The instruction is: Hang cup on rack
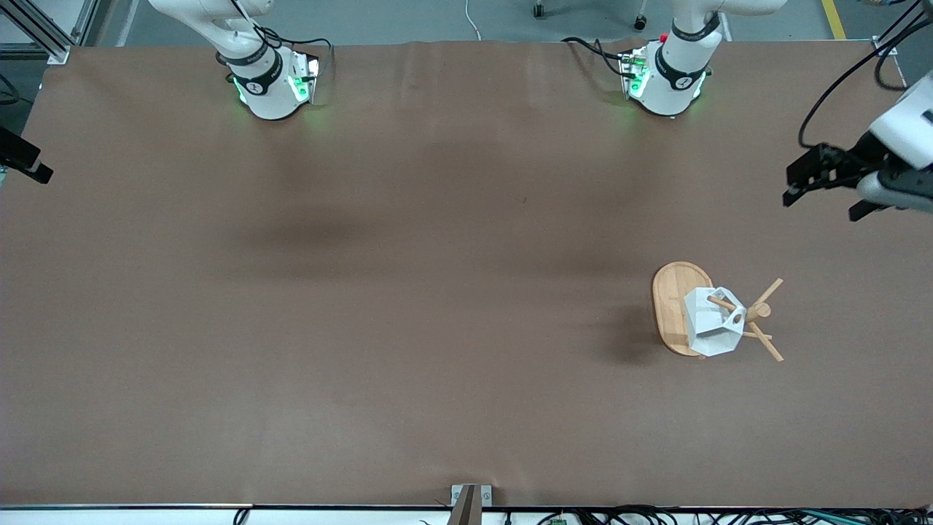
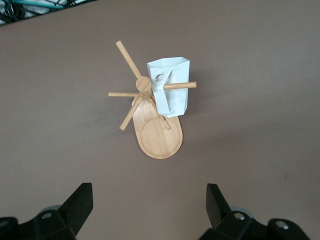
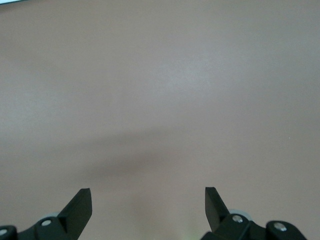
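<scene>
From the front, the cup (image 1: 711, 322), matte white with faceted sides, hangs on a peg of the bamboo rack (image 1: 681, 306) toward the left arm's end of the brown table (image 1: 364, 292), while the left gripper (image 1: 820, 186) hovers above that end and the right gripper (image 1: 25, 164) shows only at the frame's edge. In the left wrist view the peg runs through the opening between the handle and the body of the cup (image 2: 172, 92) above the oval base of the rack (image 2: 160, 137) (thin pegs fan off the post), and the left gripper (image 2: 150, 205) stands wide and empty. In the right wrist view the right gripper (image 3: 148, 207) is spread wide, empty, over bare tabletop.

obstacle: rack (image 1: 681, 310) with cup (image 1: 711, 321) hung | bare table (image 1: 364, 292) around it
</scene>
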Robot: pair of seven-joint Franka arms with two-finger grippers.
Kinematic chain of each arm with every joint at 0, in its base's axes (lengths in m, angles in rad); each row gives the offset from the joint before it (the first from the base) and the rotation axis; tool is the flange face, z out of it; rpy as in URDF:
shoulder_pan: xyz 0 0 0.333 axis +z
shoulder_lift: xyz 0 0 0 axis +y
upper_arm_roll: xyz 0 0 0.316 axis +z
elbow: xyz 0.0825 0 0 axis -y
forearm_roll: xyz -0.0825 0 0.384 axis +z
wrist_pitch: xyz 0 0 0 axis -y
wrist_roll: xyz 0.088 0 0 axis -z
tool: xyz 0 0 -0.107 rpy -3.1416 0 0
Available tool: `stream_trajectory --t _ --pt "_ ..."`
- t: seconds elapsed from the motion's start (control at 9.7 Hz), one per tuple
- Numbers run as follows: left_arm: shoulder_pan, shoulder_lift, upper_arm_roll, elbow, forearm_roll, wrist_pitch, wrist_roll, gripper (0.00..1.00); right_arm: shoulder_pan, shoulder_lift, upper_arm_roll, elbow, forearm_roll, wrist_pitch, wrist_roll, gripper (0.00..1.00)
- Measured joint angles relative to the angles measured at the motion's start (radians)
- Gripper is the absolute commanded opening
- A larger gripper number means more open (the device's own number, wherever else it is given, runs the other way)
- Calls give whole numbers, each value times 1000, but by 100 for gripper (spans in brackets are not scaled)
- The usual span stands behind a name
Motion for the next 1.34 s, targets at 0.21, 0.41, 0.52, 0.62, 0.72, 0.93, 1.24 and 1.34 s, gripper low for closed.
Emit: stream_trajectory --t 0.21,0.41,0.52,0.62,0.72,0.93,1.24,1.34 --pt "16 -11 -3 65 1 -90 -3 100 0 0 0 0 0 0 0 100" --pt "18 -39 -28 83 1 -161 -136 100 0 1 -1 0 0 0 0 100" --pt "26 -50 -63 83 1 -172 -182 100 0 1 -1 0 0 0 0 100" --pt "52 -53 -109 83 1 -173 -203 100 0 1 -1 -1 0 -1 0 100" --pt "86 -52 -150 82 1 -173 -212 100 0 1 -1 -1 0 -1 0 100" --pt "170 -48 -218 81 1 -171 -212 100 0 1 -1 -1 0 -1 0 100" --pt "208 -44 -263 81 18 -169 -211 100 0 1 -2 -1 0 -1 0 100" --pt "209 -44 -265 81 20 -169 -211 100 0 1 -2 -1 0 -1 0 100"
